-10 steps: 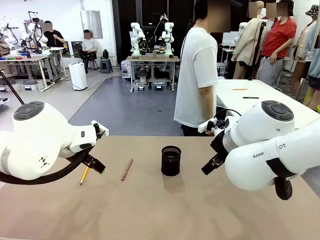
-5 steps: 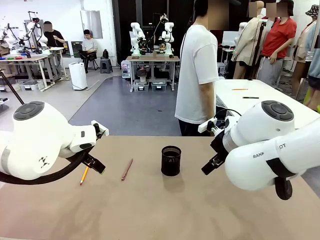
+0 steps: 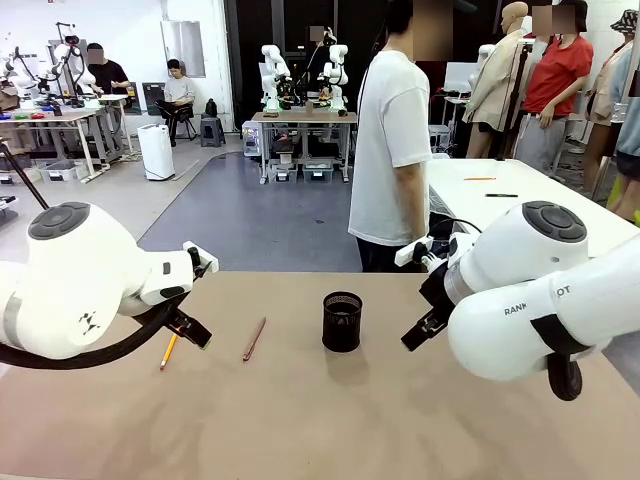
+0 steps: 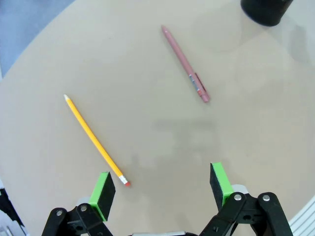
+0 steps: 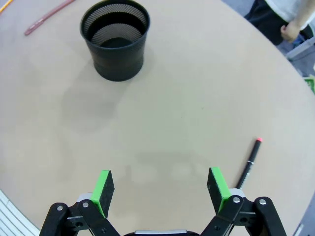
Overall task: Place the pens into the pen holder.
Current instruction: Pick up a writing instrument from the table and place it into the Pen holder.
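Observation:
The black mesh pen holder (image 3: 342, 321) stands upright mid-table, also seen in the right wrist view (image 5: 115, 39) and at the top edge of the left wrist view (image 4: 266, 11). A reddish-brown pen (image 3: 254, 339) (image 4: 186, 65) (image 5: 48, 16) lies left of it, and an orange-yellow pencil (image 3: 168, 351) (image 4: 94, 139) lies farther left. A black pen with a red tip (image 5: 249, 161) lies on the table beside my right gripper. My left gripper (image 4: 163, 191) hovers open above the table with the pencil's end near one pad. My right gripper (image 5: 160, 192) hangs open over bare table.
A person in a white shirt (image 3: 395, 150) stands at the far edge of the tan table (image 3: 320, 420), a hand (image 5: 290, 30) near the rim. Both white arms (image 3: 70, 290) (image 3: 540, 300) fill the table's left and right sides.

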You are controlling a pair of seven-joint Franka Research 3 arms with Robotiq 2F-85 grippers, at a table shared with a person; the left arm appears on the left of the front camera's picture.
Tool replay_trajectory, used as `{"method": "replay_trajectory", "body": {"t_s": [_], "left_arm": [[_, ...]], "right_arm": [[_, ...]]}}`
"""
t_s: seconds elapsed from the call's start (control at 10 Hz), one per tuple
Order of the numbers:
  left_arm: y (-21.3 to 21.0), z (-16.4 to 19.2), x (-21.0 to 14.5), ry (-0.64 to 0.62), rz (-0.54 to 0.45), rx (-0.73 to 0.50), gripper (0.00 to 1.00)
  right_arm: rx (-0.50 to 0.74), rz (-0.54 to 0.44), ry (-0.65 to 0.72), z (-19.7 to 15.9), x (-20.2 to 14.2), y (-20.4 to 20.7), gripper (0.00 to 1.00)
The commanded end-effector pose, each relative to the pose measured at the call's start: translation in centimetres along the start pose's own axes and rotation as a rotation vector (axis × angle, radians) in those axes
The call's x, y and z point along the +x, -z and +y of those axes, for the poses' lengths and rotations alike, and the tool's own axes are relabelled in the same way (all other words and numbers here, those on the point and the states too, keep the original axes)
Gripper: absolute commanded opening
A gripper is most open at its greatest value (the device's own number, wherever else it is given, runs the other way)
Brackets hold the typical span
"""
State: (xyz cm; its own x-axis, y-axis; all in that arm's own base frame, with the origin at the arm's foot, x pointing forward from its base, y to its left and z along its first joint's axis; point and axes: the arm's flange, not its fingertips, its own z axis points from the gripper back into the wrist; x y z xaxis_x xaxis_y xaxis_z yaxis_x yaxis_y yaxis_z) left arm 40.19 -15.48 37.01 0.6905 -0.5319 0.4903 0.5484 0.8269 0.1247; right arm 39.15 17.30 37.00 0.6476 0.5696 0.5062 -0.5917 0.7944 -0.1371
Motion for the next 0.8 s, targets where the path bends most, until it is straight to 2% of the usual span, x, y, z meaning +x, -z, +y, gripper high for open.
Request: {"method": "replay_trajectory", "body": {"t_s": [0.0, 0.2, 0.5, 0.7], "left_arm": [[-1.5, 0.2, 0.6, 0.009, 0.046, -0.105, 1.00], [-2.9, 0.4, 1.7, 0.009, 0.078, -0.233, 1.00], [-6.6, 1.0, 3.6, 0.034, 0.002, -0.463, 1.00], [-9.5, 2.1, 4.5, 0.122, -0.059, -0.470, 1.00]], "right_arm": [[0.156, -0.006, -0.009, 0.2, 0.6, -1.1, 1.00], [0.256, -0.029, -0.020, 0.5, 1.1, -2.0, 1.00], [0.339, -0.051, -0.057, -0.3, 2.6, -4.9, 1.00], [0.371, -0.072, -0.096, -1.4, 3.5, -7.8, 1.00]]}}
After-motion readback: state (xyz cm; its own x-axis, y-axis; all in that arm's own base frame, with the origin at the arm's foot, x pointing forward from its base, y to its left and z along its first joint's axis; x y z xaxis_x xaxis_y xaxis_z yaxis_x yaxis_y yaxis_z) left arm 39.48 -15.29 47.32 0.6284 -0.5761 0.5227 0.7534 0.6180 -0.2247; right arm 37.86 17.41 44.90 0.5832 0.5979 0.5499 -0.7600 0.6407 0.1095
